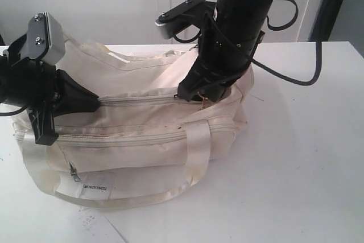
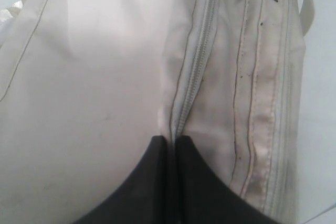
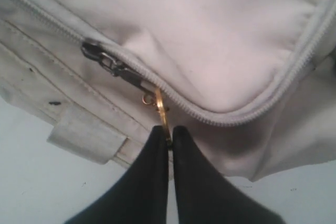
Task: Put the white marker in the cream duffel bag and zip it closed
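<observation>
Cream soft fabric duffel bag (image 1: pixel 142 126) resting on flat white tabletop (image 1: pixel 301 169), satin handle (image 1: pixel 197 146) draped down its front; black left gripper (image 2: pixel 170 148) pinched together on bag cloth at one end of long grey top zipper (image 2: pixel 197 72); black right gripper (image 3: pixel 169 136) closed tight on thin gold metal zipper pull (image 3: pixel 161 109) toward other end, dark metal slider (image 3: pixel 97 53) nearby

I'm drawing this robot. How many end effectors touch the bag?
2. The left end effector pinches the cream duffel bag at its zipper's left end; the right end effector grips the gold zipper pull farther right.
</observation>
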You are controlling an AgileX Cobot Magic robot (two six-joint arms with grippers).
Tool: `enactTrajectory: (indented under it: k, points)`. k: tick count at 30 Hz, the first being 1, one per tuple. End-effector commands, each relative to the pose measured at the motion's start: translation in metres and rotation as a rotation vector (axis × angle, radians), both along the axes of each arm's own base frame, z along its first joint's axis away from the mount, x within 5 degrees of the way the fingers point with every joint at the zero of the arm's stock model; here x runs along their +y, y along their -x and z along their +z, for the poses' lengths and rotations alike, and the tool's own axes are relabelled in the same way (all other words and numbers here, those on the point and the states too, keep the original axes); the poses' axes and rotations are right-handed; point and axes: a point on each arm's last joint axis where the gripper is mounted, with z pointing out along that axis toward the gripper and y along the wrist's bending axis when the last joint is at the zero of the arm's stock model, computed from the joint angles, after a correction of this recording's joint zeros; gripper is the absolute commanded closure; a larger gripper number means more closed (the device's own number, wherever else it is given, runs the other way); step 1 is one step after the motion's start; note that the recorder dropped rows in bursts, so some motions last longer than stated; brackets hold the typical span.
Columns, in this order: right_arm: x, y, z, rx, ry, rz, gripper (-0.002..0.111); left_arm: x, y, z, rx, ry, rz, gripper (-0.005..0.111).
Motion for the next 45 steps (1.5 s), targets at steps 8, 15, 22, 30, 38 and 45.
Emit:
enactTrajectory:
  k: [8, 15, 22, 30, 38, 45]
  points:
    - [-0.026, -0.007, 0.005, -0.021, 0.034, -0.056, 0.108, -0.001, 0.003, 0.003, 0.005, 0.023, -0.001, 0.107]
    - [-0.031, -0.010, 0.005, -0.020, 0.033, -0.070, 0.108, -0.001, 0.003, 0.003, 0.008, 0.025, 0.001, 0.107]
    - [-0.038, -0.012, 0.005, -0.021, 0.035, -0.090, 0.108, -0.001, 0.003, 0.003, 0.008, 0.025, 0.001, 0.107]
    - [-0.042, -0.013, 0.005, -0.024, 0.042, -0.098, 0.108, -0.001, 0.003, 0.003, 0.008, 0.025, 0.001, 0.107]
    - [-0.052, -0.017, 0.005, -0.039, 0.082, -0.107, 0.108, -0.002, 0.004, 0.003, 0.012, 0.028, -0.006, 0.107]
    - [-0.060, -0.019, 0.005, -0.040, 0.091, -0.105, 0.108, -0.002, 0.004, 0.003, 0.015, 0.031, -0.012, 0.107]
